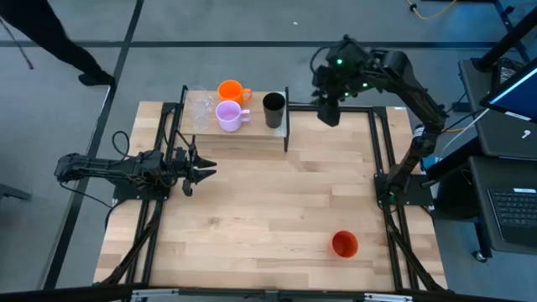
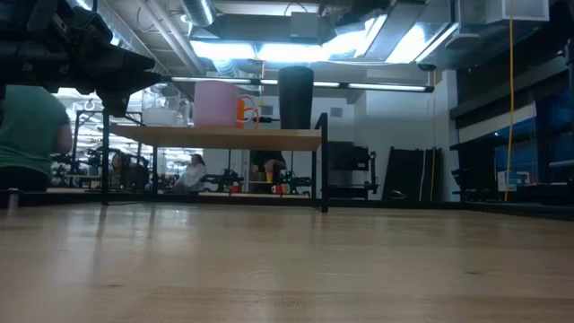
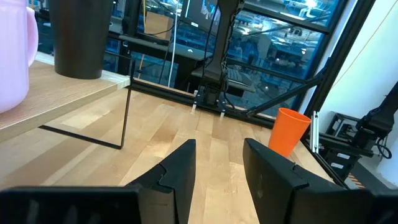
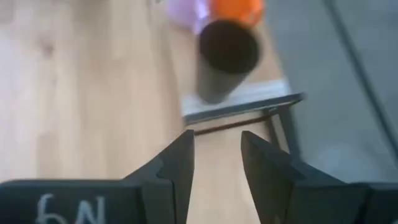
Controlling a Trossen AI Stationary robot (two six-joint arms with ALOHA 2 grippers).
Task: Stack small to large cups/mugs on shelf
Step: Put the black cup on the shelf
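- My left gripper (image 1: 207,170) is held level, well above the table (image 1: 268,218) just in front of the shelf (image 1: 252,137), fingers parted with nothing between them.
- My right gripper (image 1: 328,111) is raised beside the shelf's right end — jaws apart, empty.
- On the shelf: black tumbler (image 1: 273,110), lilac mug (image 1: 229,116), orange mug (image 1: 232,91) and clear glasses (image 1: 199,110) — those glasses are faint, so I can't count them.
- The red-orange cup (image 1: 345,244) stands well apart, near the table's front right.
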